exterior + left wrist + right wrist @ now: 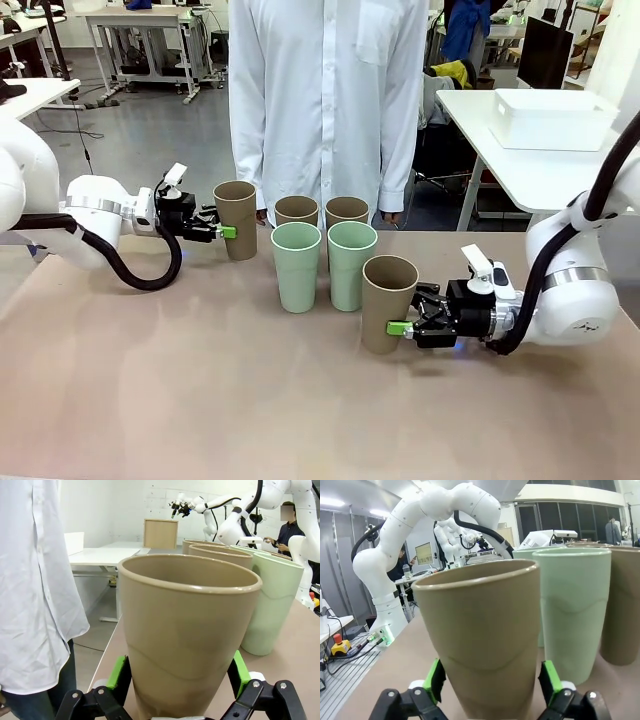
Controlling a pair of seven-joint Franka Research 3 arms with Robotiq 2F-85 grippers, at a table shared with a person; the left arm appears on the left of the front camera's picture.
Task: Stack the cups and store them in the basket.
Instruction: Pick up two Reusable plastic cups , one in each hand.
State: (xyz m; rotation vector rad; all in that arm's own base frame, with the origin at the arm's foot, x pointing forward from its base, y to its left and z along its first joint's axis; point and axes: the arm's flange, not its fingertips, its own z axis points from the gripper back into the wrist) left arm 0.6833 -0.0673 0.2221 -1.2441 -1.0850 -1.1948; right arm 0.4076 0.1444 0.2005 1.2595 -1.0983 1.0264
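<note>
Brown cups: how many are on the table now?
4. Left cup inside the open left gripper; two back cups behind the green cups; front-right cup inside the right gripper. None seems hidden.

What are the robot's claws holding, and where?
The left gripper stands open around the lower part of a tall tan-brown tapered cup, holding nothing. The right gripper straddles the lower part of another tan-brown cup; it is open and does not grip it.

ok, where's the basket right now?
In the front view, the white basket sits on a separate white table in the far right background. It is off the work table and to the right of the person.
</note>
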